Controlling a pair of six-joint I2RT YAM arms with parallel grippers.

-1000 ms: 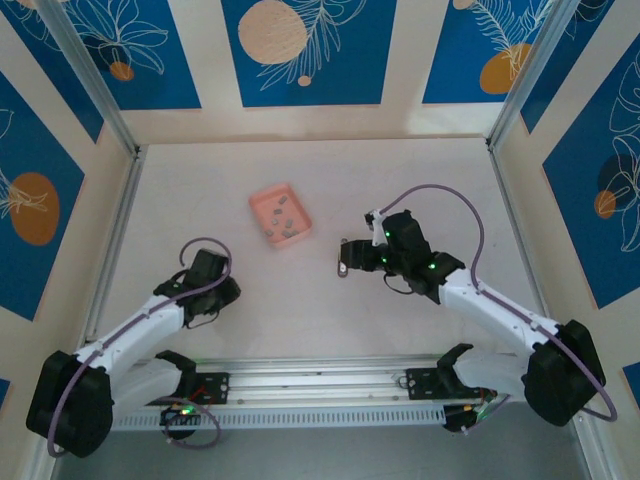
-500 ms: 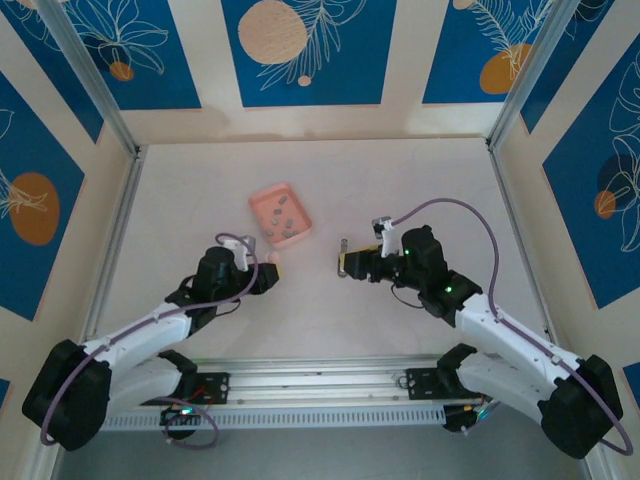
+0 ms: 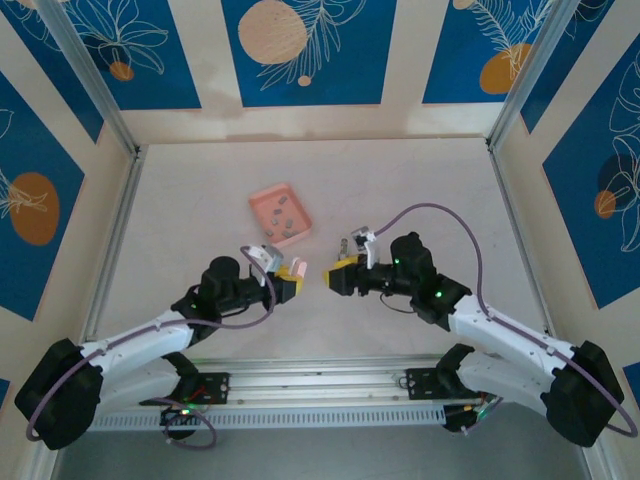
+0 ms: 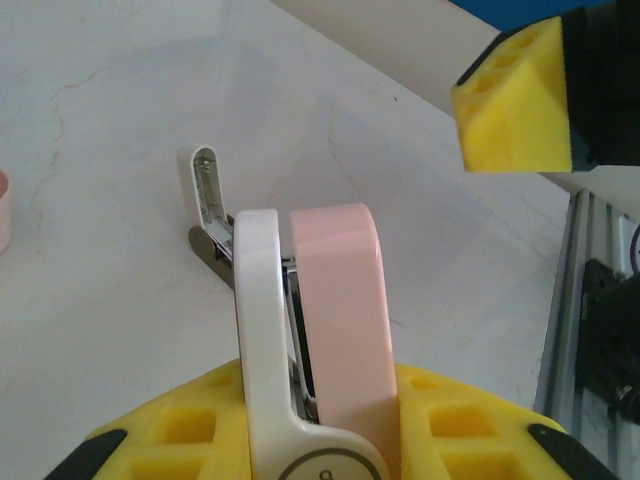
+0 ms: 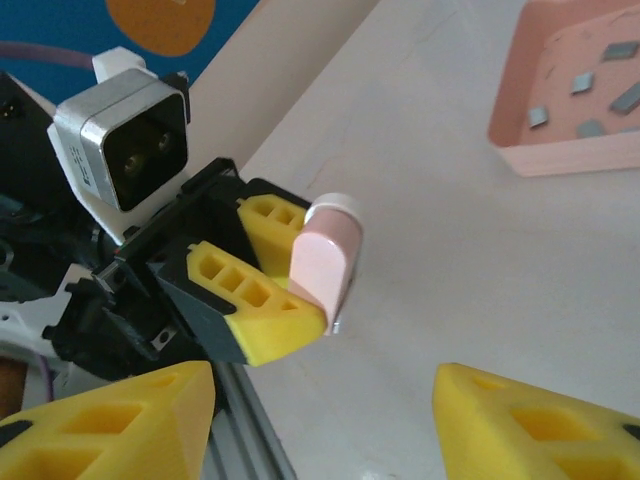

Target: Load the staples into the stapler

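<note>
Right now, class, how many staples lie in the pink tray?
5 staples in the pink tray, right wrist view: one at the top edge, one mid-tray, one at the right edge, two by the lower wall. The tray runs off frame; more may be hidden.

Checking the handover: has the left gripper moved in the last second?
Yes. The left gripper, shut on the stapler, moved right, from below-left of the pink tray to below its right end.

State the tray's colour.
Salmon pink; the tray shows best in the right wrist view.
</note>
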